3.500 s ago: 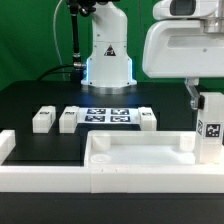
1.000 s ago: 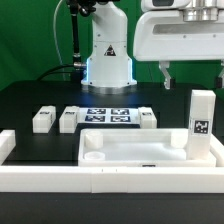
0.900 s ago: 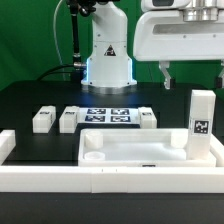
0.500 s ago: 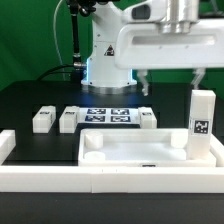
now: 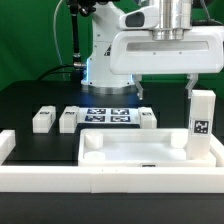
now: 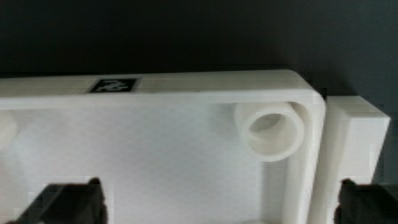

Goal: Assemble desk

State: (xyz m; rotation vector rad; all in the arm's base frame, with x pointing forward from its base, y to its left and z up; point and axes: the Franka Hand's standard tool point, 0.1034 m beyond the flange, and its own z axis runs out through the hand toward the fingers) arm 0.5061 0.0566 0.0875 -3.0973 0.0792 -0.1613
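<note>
The desk's white rimmed tabletop panel (image 5: 140, 150) lies flat behind the front rail. One leg (image 5: 203, 122) stands upright in its corner at the exterior view's right, tag facing the camera. Three loose legs (image 5: 42, 120) (image 5: 68, 119) (image 5: 148, 118) lie behind the panel. My gripper (image 5: 165, 90) hangs above the panel, left of the standing leg, open and holding nothing. In the wrist view the gripper (image 6: 217, 205) is over the tabletop's inside (image 6: 143, 150), with a round empty socket (image 6: 270, 130) and a tag (image 6: 112, 85) on the rim. Both dark fingertips (image 6: 71, 205) stand wide apart.
The marker board (image 5: 108, 116) lies between the loose legs in front of the robot base (image 5: 108, 60). Low white border rails (image 5: 100, 182) run along the front and the exterior view's left side (image 5: 6, 146). A white strip (image 6: 356, 140) lies beside the panel's edge in the wrist view.
The gripper let the upright leg stand and rose, then moved toward the exterior view's left and came a little lower over the panel. Its jaws opened wide.
</note>
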